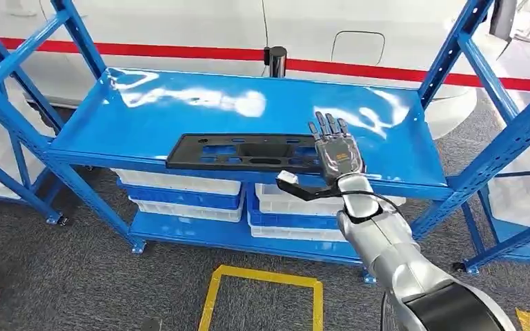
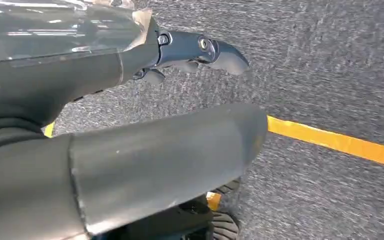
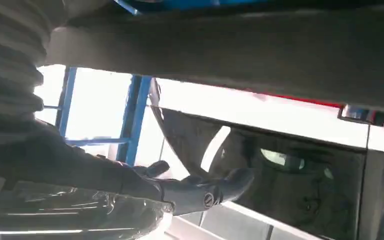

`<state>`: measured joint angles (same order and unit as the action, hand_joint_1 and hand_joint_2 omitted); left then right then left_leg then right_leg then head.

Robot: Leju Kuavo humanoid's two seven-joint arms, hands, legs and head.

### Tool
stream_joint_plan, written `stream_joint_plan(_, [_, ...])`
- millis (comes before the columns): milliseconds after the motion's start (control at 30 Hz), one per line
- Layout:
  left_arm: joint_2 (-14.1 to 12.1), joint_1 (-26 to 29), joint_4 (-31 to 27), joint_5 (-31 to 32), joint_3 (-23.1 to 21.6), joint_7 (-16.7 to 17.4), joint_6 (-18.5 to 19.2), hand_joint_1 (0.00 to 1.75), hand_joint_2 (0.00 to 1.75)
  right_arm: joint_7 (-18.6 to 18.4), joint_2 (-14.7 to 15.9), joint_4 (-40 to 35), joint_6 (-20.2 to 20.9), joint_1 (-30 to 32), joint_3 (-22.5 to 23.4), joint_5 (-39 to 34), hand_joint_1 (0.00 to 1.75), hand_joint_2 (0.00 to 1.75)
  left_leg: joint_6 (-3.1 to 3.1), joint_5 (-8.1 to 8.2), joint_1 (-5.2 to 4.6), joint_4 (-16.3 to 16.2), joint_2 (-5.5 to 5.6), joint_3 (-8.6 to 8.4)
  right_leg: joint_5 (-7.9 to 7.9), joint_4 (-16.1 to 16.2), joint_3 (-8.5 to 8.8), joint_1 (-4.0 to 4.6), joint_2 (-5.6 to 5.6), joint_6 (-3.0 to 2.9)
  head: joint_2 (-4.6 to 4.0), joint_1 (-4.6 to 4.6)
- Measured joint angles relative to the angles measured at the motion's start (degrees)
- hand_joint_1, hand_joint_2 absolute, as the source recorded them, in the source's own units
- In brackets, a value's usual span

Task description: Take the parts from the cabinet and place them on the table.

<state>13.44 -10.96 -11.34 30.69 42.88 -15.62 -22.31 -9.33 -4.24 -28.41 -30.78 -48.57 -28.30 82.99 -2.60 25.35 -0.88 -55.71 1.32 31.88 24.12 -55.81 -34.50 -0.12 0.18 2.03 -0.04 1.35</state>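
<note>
The head camera is looking forward and down from high up at the blue shelf. The left wrist camera is facing the grey floor closely. The right wrist camera is peering out from close behind the right hand, which the head view is also showing.

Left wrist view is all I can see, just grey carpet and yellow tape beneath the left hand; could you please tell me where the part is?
Observer: A long black plastic panel lies along the front edge of the blue rack's upper shelf.
Operator: Thank you. Does the right hand have it?
Observer: Not that I can see. The right hand is at the panel's right end, with its fingers straight and spread, gripping nothing.
Operator: Is anything stored underneath?
Observer: Yes, white bins sit on the lower shelf, below the panel.
</note>
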Motion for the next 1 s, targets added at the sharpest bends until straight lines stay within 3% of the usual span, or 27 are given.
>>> stream_joint_plan(67, [0.0, 0.1, 0.0, -0.2, 0.1, -1.2, -0.7, 0.00, 0.00, 0.0, 0.1, 0.0, 0.1, 0.0, 0.0, 0.1, 1.75, 1.75, 0.40, -0.33, 0.01, -1.0, -0.04, -0.07, -1.25, 0.1, -0.02, -0.17, -0.02, -1.03, 0.00, 0.05])
stream_joint_plan(100, [0.0, 0.1, 0.0, -0.5, 0.3, -2.2, -1.3, 0.00, 0.00, 0.2, 0.1, 0.0, 0.2, 0.0, 0.0, 0.2, 1.75, 1.75, 0.69, 0.00, 0.05, -1.1, -0.05, -0.08, -1.29, 0.2, 0.58, -0.86, 0.04, -1.36, 0.00, 0.16])
stream_joint_plan(133, [0.1, 0.0, 0.0, -0.8, 0.5, -3.4, -2.2, 0.00, 0.00, 0.4, 0.1, 0.0, 0.2, 0.0, 0.0, 0.2, 1.75, 1.75, 1.16, 1.10, 0.23, -2.2, -0.39, 0.65, -1.32, 0.4, 0.97, -0.96, -0.02, -1.63, 0.00, 0.00])
stream_joint_plan(167, [0.1, 0.0, 0.0, -0.8, 0.5, -4.4, -3.4, 0.00, 0.00, 0.6, 0.1, 0.0, 0.2, -0.2, 0.0, 0.2, 1.75, 1.75, 1.66, 2.87, 0.41, -5.1, -0.52, 2.01, -1.14, 0.4, 1.10, -0.99, -0.03, -1.91, 0.00, 0.35])
stream_joint_plan(200, [0.2, -0.1, 0.0, -0.8, 0.7, -6.6, -5.5, 0.00, 0.00, 0.9, 0.1, 0.0, 0.2, -0.2, 0.0, 0.3, 1.75, 1.75, 2.12, 5.02, 0.77, -9.6, -0.53, 4.37, -1.08, 0.4, 1.13, -0.99, -0.03, -2.00, 0.00, 0.51])
stream_joint_plan(233, [0.2, -0.1, 0.0, -0.7, 0.7, -8.2, -6.2, 0.00, 0.00, 1.0, 0.1, 0.0, 0.2, -0.2, 0.0, 0.3, 1.64, 1.75, 2.46, 7.04, 1.02, -14.3, -0.54, 7.00, -1.04, 0.4, 1.09, -0.98, -0.03, -2.06, 0.00, 0.46])
stream_joint_plan(267, [0.2, 0.0, 0.0, -0.6, 0.7, -9.6, -6.5, 0.00, 0.00, 1.1, 0.2, 0.0, 0.2, 0.0, 0.1, 0.3, 1.62, 1.75, 2.69, 8.26, 1.27, -18.1, -0.62, 9.42, -1.00, 0.4, 1.05, -0.98, -0.05, -2.09, 0.00, 0.57])
stream_joint_plan(300, [0.2, -0.1, 0.0, -0.6, 0.7, -10.5, -6.5, 0.00, 0.00, 1.4, 0.3, 0.0, 0.2, 0.1, 0.1, 0.4, 1.64, 1.75, 2.89, 8.00, 1.54, -19.2, -0.78, 10.53, -0.99, 0.4, 1.05, -1.01, -0.05, -2.08, 0.00, 0.51])
stream_joint_plan(333, [0.2, -0.1, 0.0, -0.6, 0.7, -10.8, -6.5, 0.00, 0.00, 1.7, 0.4, 0.0, 0.2, 0.1, 0.1, 0.3, 1.59, 1.75, 3.03, 6.40, 1.84, -17.4, -1.00, 10.18, -0.97, 0.4, 1.07, -1.08, -0.04, -2.06, 0.00, 0.53])
stream_joint_plan(367, [0.1, -0.1, 0.0, -0.7, 0.8, -10.8, -6.6, 0.00, 0.00, 1.9, 0.4, 0.0, 0.2, 0.0, 0.2, 0.3, 1.57, 1.75, 3.09, 4.07, 2.09, -13.7, -1.15, 8.70, -0.92, 0.4, 1.12, -1.13, -0.03, -2.02, 0.00, 0.53])
stream_joint_plan(400, [0.1, -0.2, 0.0, -0.8, 0.8, -10.5, -6.6, 0.00, 0.00, 2.1, 0.4, 0.0, 0.2, -0.1, 0.3, 0.3, 1.57, 1.75, 3.18, 0.89, 2.35, -7.7, -1.25, 5.96, -0.84, 0.3, 1.23, -1.28, -0.01, -1.84, 0.00, 0.51])
stream_joint_plan(433, [0.1, -0.2, 0.0, -0.9, 0.8, -10.3, -6.4, 0.00, 0.00, 2.2, 0.4, 0.0, 0.2, -0.2, 0.3, 0.3, 1.64, 1.75, 3.26, -1.26, 2.52, -3.4, -1.36, 3.77, -0.72, 0.2, 1.24, -1.24, 0.04, -1.65, 0.00, 0.55])
stream_joint_plan(467, [0.1, -0.3, 0.0, -0.7, 0.8, -10.4, -5.8, 0.00, 0.00, 2.2, 0.4, 0.0, 0.2, -0.4, 0.5, 0.3, 1.69, 1.75, 3.32, -0.77, 2.44, -0.8, -1.49, 2.89, -0.52, -0.2, 1.20, -0.96, 0.06, -1.25, 0.00, 0.55])
stream_joint_plan(500, [0.0, -0.3, 0.0, -0.6, 0.8, -10.5, -5.5, 0.00, 0.00, 2.2, 0.5, 0.0, 0.2, -0.6, 0.5, 0.3, 1.75, 1.75, 2.67, 0.76, 2.20, -1.2, -1.42, 3.07, -0.57, 0.0, 0.99, -0.89, 0.09, -0.93, 0.00, 0.44])
stream_joint_plan(533, [0.0, -0.3, 0.0, -0.6, 0.8, -10.7, -5.6, 0.00, 1.75, 2.2, 0.5, 0.0, 0.2, -0.6, 0.5, 0.3, 1.75, 1.75, 2.23, -0.03, 1.97, -1.2, -1.30, 2.96, -0.42, 0.0, 0.82, -0.85, 0.10, -0.45, 0.00, 0.37])
stream_joint_plan(567, [0.1, -0.1, 0.0, -0.6, 0.8, -10.8, -6.0, 0.00, 1.75, 2.3, 0.5, 0.0, 0.2, -0.6, 0.5, 0.3, 1.75, 1.75, 2.30, -1.84, 2.09, -1.0, -1.14, 2.30, -0.04, -0.5, 0.46, -0.37, 0.06, -0.36, 0.00, 0.40])
stream_joint_plan(600, [0.2, 0.0, 0.0, -0.5, 0.8, -11.0, -6.1, 0.00, 1.75, 2.3, 0.6, 0.0, 0.2, -0.6, 0.5, 0.3, 1.75, 1.75, 2.68, -1.44, 1.84, -1.1, -1.13, 2.42, -0.03, -0.5, 0.72, -0.25, 0.06, -1.08, 0.00, 0.20])
stream_joint_plan(633, [0.3, 0.0, 0.0, -0.4, 0.8, -11.3, -6.1, 0.00, 1.75, 2.4, 0.8, 0.0, 0.2, -0.6, 0.6, 0.3, 1.75, 1.75, 2.14, -1.66, 1.36, -1.1, -1.03, 2.51, -0.27, -0.4, 0.81, -0.37, -0.03, -0.72, 0.00, 0.16])
stream_joint_plan(767, [0.5, 0.0, 0.0, -0.1, 0.8, -11.7, -6.4, 0.00, 1.75, 2.8, 1.0, 0.0, 0.2, -0.7, 0.6, 0.2, 1.75, 1.75, 1.58, -1.61, 0.97, -1.1, -0.76, 2.62, -0.30, 0.1, 1.05, -0.74, -0.14, -0.65, 0.00, 0.18])
stream_joint_plan(900, [0.5, 0.0, 0.0, -0.2, 0.8, -11.6, -6.6, 0.00, 1.75, 3.0, 1.0, 0.0, 0.4, -1.0, 0.7, 0.2, 1.75, 1.75, 1.37, -1.54, 0.89, -1.1, -0.76, 2.64, -0.44, 0.3, 1.13, -0.81, -0.14, -0.40, 0.00, 0.20])
stream_joint_plan(1000, [0.5, 0.1, 0.0, -0.6, 0.8, -11.5, -6.5, 0.00, 1.75, 3.2, 1.0, 0.0, 0.8, -1.0, 0.7, 0.2, 1.71, 1.75, 1.12, -1.44, 0.87, -1.1, -0.76, 2.66, -0.48, 0.4, 1.19, -0.84, -0.14, 0.10, 0.00, 0.18])
